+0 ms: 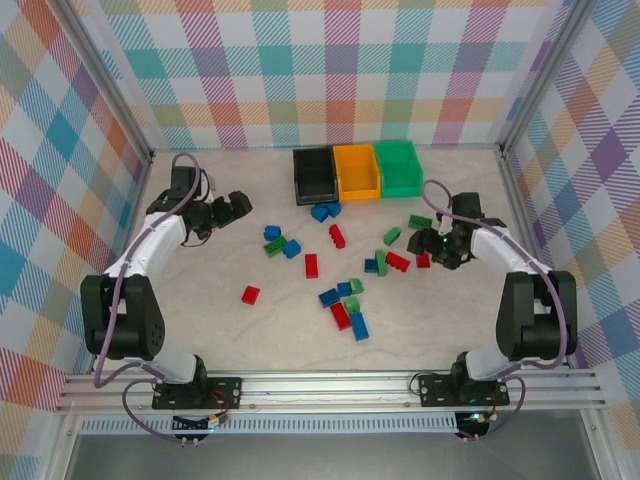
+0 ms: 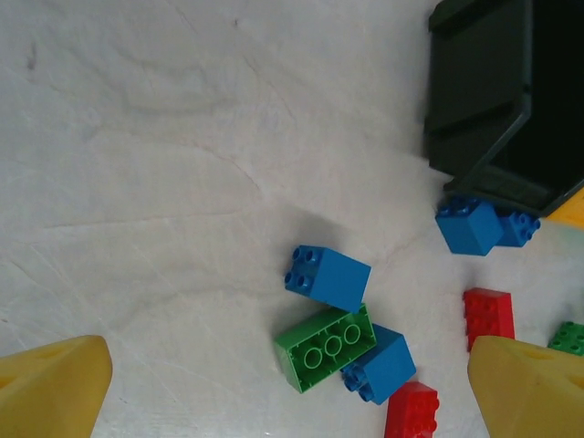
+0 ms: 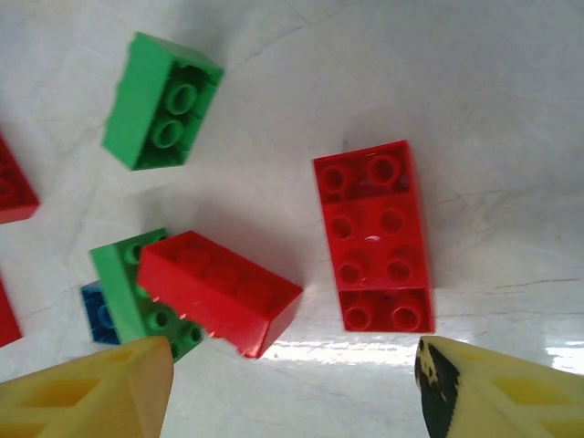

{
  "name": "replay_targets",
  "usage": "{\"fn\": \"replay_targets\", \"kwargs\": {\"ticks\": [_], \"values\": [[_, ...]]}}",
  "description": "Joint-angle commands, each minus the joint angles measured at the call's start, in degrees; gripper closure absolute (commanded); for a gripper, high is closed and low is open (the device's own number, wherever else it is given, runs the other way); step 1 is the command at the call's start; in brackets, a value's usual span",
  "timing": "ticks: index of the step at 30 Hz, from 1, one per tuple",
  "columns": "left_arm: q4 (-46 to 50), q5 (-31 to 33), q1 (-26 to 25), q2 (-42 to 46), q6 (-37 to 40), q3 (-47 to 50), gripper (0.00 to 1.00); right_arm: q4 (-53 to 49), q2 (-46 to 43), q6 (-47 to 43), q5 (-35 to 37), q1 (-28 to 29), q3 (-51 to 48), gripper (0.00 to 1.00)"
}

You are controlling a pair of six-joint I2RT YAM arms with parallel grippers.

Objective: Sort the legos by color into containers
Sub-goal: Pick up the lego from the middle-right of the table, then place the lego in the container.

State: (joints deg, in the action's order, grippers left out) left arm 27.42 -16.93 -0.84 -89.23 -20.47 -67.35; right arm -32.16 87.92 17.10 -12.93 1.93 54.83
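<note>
Bricks of red, blue and green studded plastic lie scattered on the pale table, near three open rectangular bins in a row: black bin, orange-yellow bin, green bin. Left gripper hangs spread wide over bare table near a green brick; right gripper, likewise released, over a red eight-stud brick.

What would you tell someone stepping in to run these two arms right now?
Left arm: jaws open, empty, above the table beside a blue-green cluster.
Right arm: jaws open, empty, over a flat red brick.
Black bin, orange-yellow bin, green bin: side by side at the far edge, no brick visible inside.
Legos: scattered on the table.
Done: nothing sorted. Left: every brick.
</note>
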Motion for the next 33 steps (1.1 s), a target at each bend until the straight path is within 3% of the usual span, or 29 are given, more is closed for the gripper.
{"fn": "replay_targets", "kwargs": {"ticks": [1, 5, 13, 22, 27, 33], "values": [[2.55, -3.99, 0.66, -0.35, -2.23, -2.38, 0.0, -3.64, 2.82, -1.17, 5.0, 0.79, 3.13, 0.34], [0.52, -6.75, 0.61, 1.1, -4.08, -0.59, 0.0, -4.84, 6.88, -1.76, 7.59, 1.22, 5.2, 0.4], [1.63, -4.95, 0.74, 1.69, -2.91, 0.62, 0.0, -5.89, 13.12, -3.13, 11.52, 4.79, 8.64, 0.46], [-1.41, -7.47, 0.75, 0.01, -5.04, 3.2, 0.0, -7.25, 14.65, -4.13, 13.3, 6.24, 11.61, 0.81], [-1.74, -8.32, 0.73, -0.07, -5.07, 3.21, 0.0, -8.39, 11.93, -4.59, 12.61, 6.24, 14.39, 0.82], [-3.17, -11.37, 0.5, 0.03, -4.78, 3.89, 0.0, -11.36, 16.16, -5.5, 10.21, 5.89, 29.11, 0.81]]}}
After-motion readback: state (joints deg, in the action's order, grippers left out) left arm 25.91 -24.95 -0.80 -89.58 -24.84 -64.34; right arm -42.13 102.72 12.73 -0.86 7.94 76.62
